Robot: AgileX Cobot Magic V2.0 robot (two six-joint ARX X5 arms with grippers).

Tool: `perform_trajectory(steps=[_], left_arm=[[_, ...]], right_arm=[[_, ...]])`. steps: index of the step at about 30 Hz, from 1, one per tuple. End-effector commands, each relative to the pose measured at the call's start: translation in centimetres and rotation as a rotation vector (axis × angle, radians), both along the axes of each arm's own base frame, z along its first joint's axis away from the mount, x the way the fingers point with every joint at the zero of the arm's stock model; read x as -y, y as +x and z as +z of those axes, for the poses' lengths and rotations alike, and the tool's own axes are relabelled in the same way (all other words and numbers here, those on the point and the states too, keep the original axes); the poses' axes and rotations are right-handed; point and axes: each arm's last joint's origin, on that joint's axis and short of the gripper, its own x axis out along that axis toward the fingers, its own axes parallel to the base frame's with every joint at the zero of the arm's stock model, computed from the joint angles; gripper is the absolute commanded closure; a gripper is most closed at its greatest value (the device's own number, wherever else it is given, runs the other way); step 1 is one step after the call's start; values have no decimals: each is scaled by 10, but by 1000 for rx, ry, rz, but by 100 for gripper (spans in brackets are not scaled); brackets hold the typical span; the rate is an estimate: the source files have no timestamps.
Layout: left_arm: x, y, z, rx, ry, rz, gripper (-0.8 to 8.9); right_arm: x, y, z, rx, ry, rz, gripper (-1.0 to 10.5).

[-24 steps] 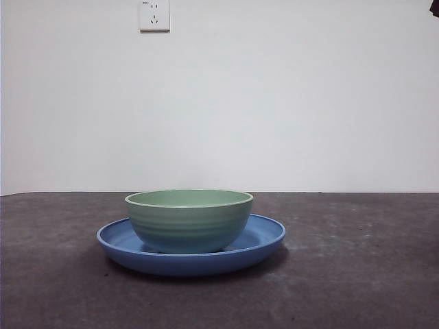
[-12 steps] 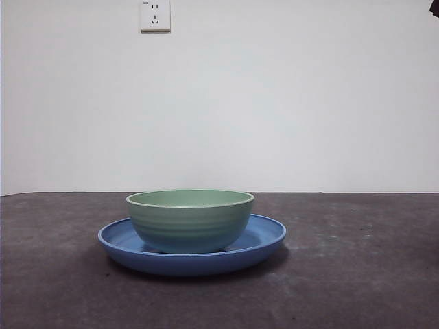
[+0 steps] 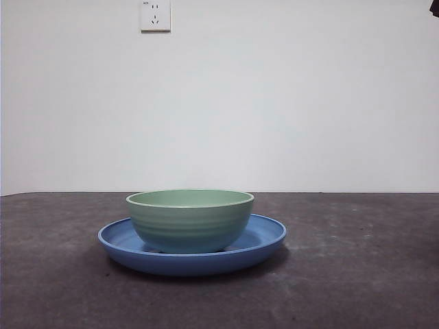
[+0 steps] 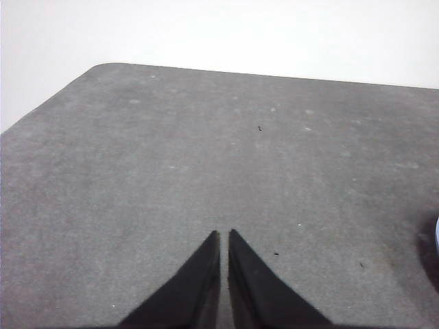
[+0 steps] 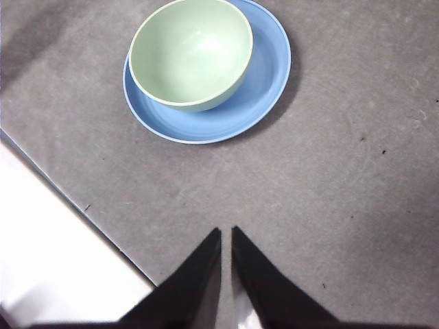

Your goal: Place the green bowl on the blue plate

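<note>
On the blue plate (image 3: pixel 264 240) sits the green bowl (image 3: pixel 190 219), interior visible only overhead

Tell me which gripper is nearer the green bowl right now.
Right. The right gripper hangs shut over bare table with the green bowl on the blue plate ahead. The left gripper, also shut, sees only the plate's edge.

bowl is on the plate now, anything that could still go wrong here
Little is left to go wrong. The bowl sits inside the plate but off-centre, close to one side of its rim, so a knock to the plate might slide it against that rim. Both grippers are shut and clear of the dishes; the right gripper faces them across the table, so a forward move could nudge the plate. The left gripper looks harmless over bare table.
</note>
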Motion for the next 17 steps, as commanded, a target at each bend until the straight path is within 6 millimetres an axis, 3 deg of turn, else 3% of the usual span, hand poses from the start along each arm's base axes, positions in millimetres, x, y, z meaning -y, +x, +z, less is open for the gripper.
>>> perform_trajectory(steps=[1,10,13,17], left_arm=[[0,1,-8,-27,12,4,794],[0,1,-8,-28,12,4,794],[0,1,-8,-28,12,4,794],[0,1,-8,-27,12,3,794]], right_arm=[[-2,1,3,9,10,6,926],[8,-9,6,97,58,-24,926],[18,-17,1,231,135,-67,926],[27,-15,-24,516,219,-130,926]])
